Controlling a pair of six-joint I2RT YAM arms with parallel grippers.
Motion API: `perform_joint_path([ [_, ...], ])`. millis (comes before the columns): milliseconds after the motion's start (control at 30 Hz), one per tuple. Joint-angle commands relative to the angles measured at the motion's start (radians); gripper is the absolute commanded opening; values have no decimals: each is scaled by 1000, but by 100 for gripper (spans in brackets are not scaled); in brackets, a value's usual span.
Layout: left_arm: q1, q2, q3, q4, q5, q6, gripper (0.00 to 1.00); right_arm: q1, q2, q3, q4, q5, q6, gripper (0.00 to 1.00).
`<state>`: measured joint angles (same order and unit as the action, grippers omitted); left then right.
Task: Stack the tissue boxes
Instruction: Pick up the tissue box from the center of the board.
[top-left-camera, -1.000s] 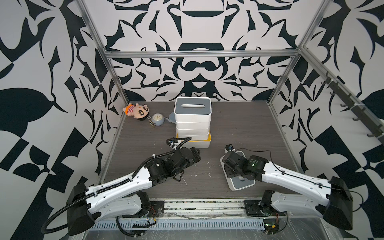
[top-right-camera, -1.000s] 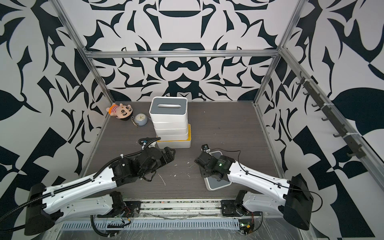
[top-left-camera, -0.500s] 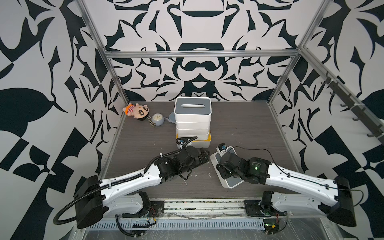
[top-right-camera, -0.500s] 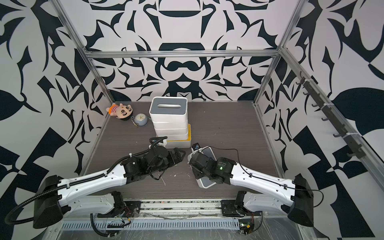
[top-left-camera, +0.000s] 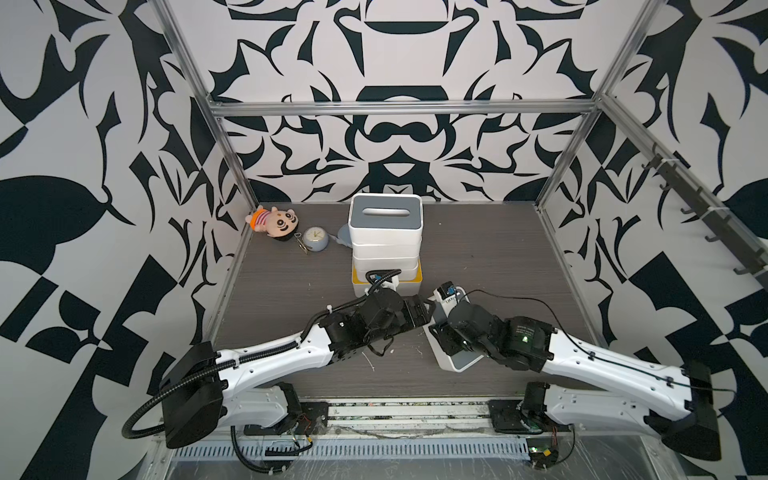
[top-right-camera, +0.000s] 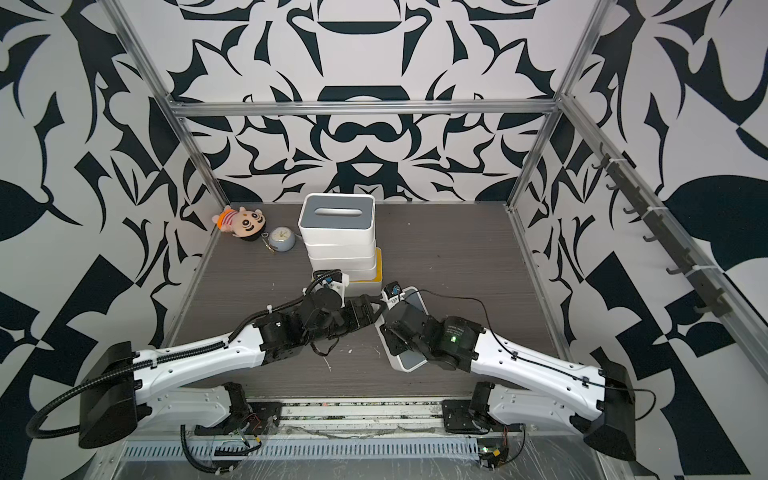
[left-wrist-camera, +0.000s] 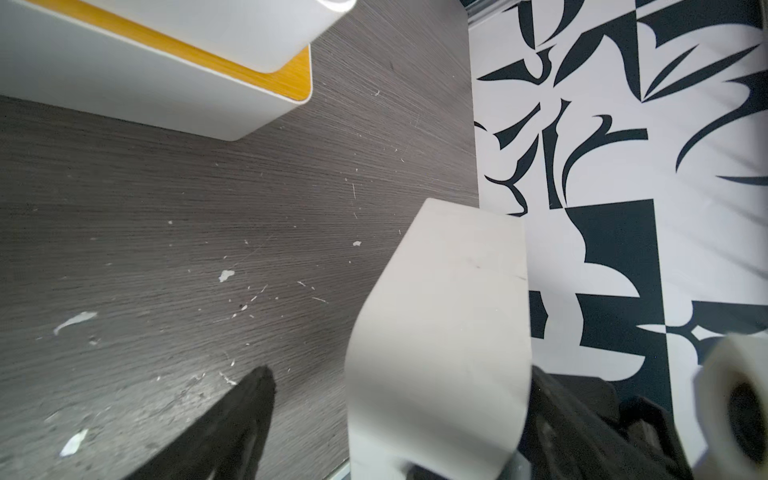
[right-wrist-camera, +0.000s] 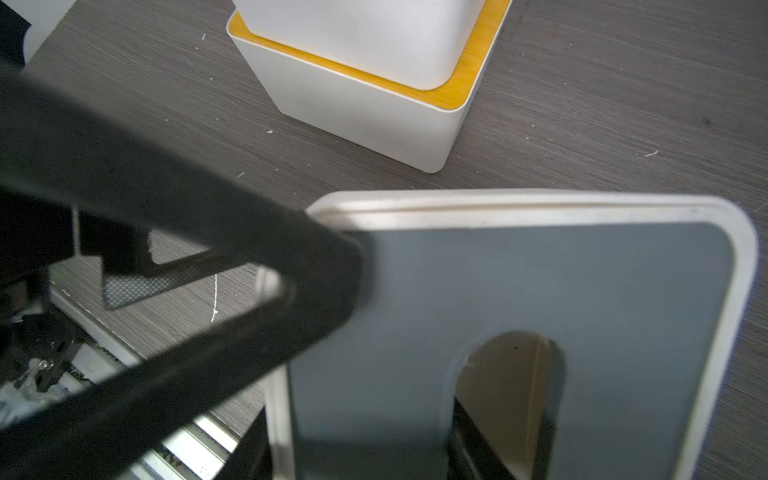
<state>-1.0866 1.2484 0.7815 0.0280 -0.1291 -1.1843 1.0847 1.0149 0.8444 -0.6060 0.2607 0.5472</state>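
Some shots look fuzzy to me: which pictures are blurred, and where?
Right wrist view: a black finger close to the lens is a soft smear, the grey-lidded box soft, the yellow-lidded box sharper. Left wrist view: table grain crisp. Both top views: sharp, evenly lit.

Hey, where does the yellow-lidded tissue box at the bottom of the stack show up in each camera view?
In a top view: yellow-lidded box near the picture's centre, bottom of the stack.
In a top view: same spot, near the centre.
Left wrist: upper-left corner of the picture.
Right wrist: top centre of the picture.
Shared landmark: the white box resting on its lid, visible in all four.
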Motion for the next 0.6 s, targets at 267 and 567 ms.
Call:
perform_joint_path([
  [267, 4, 19, 24, 91, 59, 49, 75, 7, -54, 28, 65, -15, -51, 26],
  [567, 3, 14, 25, 105, 71, 61, 59, 7, -79, 31, 44, -36, -61, 27],
])
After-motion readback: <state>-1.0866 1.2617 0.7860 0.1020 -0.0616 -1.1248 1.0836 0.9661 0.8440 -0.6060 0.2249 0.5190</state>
